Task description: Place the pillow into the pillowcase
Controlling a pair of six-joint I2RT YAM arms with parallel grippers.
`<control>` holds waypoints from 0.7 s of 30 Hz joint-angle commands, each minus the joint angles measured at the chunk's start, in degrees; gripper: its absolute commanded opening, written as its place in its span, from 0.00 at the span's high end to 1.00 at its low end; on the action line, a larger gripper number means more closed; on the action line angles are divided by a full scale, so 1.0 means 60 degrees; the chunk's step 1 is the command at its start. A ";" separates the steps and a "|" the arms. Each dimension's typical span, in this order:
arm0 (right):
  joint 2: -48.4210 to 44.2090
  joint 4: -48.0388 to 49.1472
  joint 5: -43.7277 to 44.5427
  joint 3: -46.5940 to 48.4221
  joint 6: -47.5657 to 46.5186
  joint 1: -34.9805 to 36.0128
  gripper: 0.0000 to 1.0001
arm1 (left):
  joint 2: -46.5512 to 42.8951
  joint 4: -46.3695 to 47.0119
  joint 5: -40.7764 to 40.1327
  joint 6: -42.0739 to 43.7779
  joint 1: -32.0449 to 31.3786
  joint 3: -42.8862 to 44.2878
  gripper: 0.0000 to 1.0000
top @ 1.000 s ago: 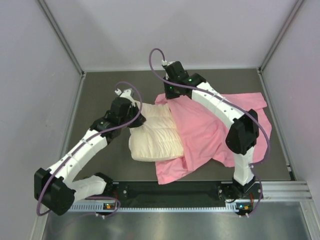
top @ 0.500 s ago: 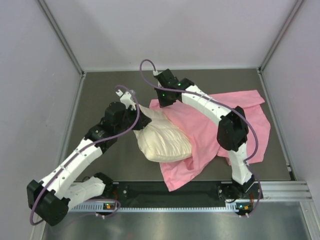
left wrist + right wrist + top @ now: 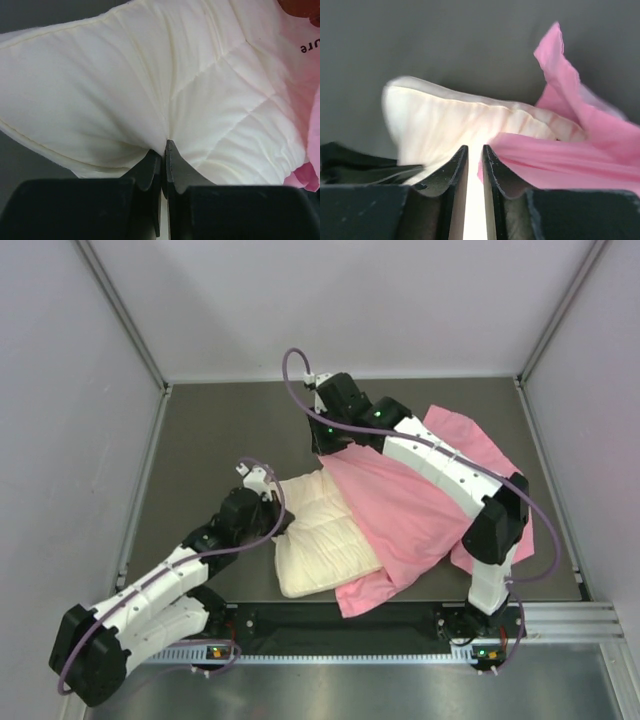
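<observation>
Cream pillow (image 3: 320,535) lengthwise left-to-right, into pillowcase (image 3: 405,520)

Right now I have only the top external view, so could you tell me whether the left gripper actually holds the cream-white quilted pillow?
Observer: Yes. The left wrist view shows the left gripper shut on a pinched fold of the cream-white quilted pillow.
Operator: Thank you. And the right gripper?
Observer: Its wrist view shows the right gripper with a narrow gap between the jaws. I cannot tell whether cloth sits in it.
Operator: Where is the case's edge?
Observer: The matte pink pillowcase has its edge right beside that gripper, draped over the pillow.
</observation>
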 commanded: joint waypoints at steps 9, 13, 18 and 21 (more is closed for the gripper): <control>0.0063 0.0382 0.3453 -0.1830 0.0344 0.0237 0.78 | -0.0419 -0.2706 -0.3207 -0.0802 -0.0160 0.1702 0.33; -0.0214 0.0470 0.3761 -0.2312 0.0388 0.0237 0.47 | 0.0049 -0.3120 -0.3824 -0.1007 -0.0044 0.1936 0.02; -0.0830 0.0295 0.5254 -0.2826 0.0228 -0.0113 0.26 | 0.1499 -0.2639 -0.2480 -0.0948 0.0966 0.2128 0.01; -0.0743 0.0163 0.5812 -0.2914 -0.0079 -0.0464 0.26 | 0.1851 -0.1981 -0.1936 -0.1007 0.1421 0.1836 0.01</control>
